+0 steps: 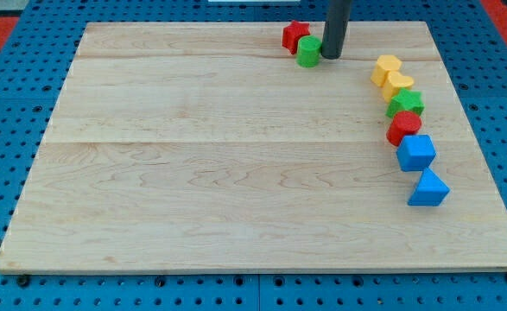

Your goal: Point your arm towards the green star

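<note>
The green star point(406, 104) lies near the board's right edge, in a column of blocks. My tip point(331, 56) is at the view's top middle, touching the right side of a small green round block point(308, 52). The tip is well up and to the left of the green star, apart from it. A red star-like block point(295, 35) sits just left of and above the green round block.
Two yellow blocks point(387, 68) point(398, 84) lie above the green star. Below it come a red round block point(403, 128), a blue cube point(416, 152) and a blue triangular block point(428, 188). The wooden board point(218, 164) rests on a blue pegboard.
</note>
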